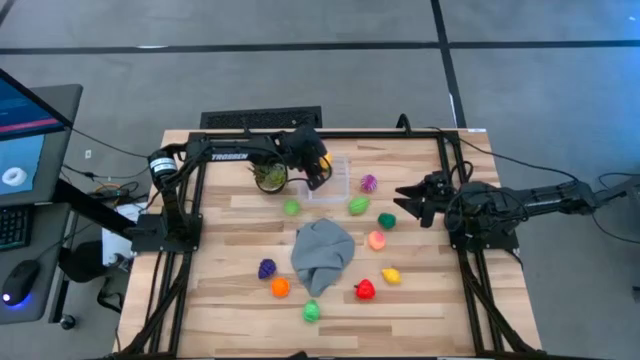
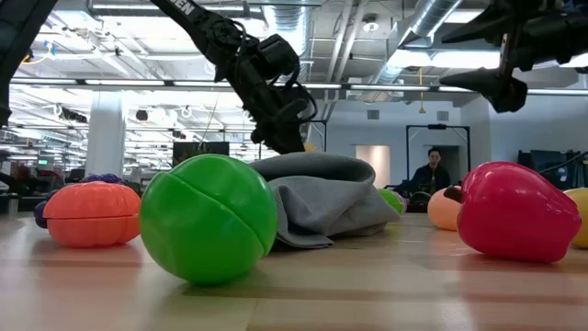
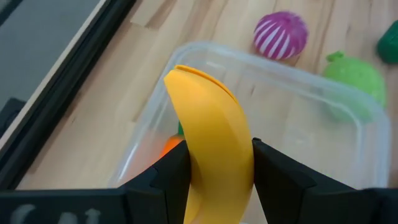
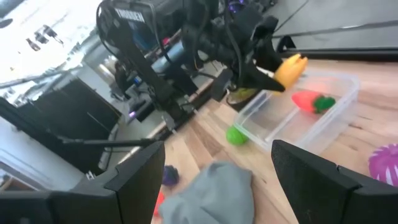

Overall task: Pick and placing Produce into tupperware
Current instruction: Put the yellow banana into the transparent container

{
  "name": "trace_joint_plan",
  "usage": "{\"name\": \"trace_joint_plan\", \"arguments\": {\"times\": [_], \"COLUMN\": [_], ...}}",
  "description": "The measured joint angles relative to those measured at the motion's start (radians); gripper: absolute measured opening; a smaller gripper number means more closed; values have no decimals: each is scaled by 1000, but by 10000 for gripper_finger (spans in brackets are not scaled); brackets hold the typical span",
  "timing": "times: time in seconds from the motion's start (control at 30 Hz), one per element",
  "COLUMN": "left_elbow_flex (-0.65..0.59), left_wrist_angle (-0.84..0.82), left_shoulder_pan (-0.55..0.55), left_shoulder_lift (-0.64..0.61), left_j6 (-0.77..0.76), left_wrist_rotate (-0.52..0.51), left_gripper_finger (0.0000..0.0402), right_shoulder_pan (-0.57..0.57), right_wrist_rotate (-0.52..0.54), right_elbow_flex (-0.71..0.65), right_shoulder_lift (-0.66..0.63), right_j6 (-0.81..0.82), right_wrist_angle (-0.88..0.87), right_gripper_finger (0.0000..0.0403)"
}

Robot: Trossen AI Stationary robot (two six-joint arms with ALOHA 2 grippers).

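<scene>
The clear square tupperware [image 1: 340, 181] stands on the wooden table at the far middle. An orange carrot with a green top [image 4: 309, 100] lies inside it. My left gripper [image 1: 317, 170] hangs over the container's left rim, shut on a yellow banana [image 3: 211, 130]. Other produce lies loose on the table: a purple striped piece [image 1: 369, 183], a green one [image 1: 358, 206], purple grapes [image 1: 267, 268], a red one [image 1: 365, 290] and several more. My right gripper [image 1: 408, 198] waits at the table's right side, open, with nothing between its fingers. My left gripper pinches the banana's middle [image 3: 219, 163] between its two fingers [image 3: 171, 171], which lie across it. The fingers slant down from the table's left side. The banana's free end [image 3: 189, 78] sticks out past the fingertips, lifted clear above the tupperware's rim [image 3: 273, 59].
A grey cloth [image 1: 322, 252] lies heaped in the middle of the table among the loose pieces. A spiky green potted plant [image 1: 270, 177] stands just left of the tupperware, close under my left arm. A person sits in the room beyond the table [image 2: 429, 173].
</scene>
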Motion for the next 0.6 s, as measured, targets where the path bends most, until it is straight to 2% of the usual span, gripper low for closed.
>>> {"name": "trace_joint_plan", "arguments": {"times": [0.6], "left_elbow_flex": [0], "left_wrist_angle": [-7], "left_shoulder_pan": [2], "left_shoulder_lift": [0], "left_j6": [128], "left_wrist_rotate": [-1], "left_gripper_finger": [144], "right_shoulder_pan": [-11], "right_wrist_rotate": [-2], "right_elbow_flex": [0], "right_shoulder_lift": [28], "right_j6": [1], "right_wrist_angle": [38], "right_gripper_finger": [317]}}
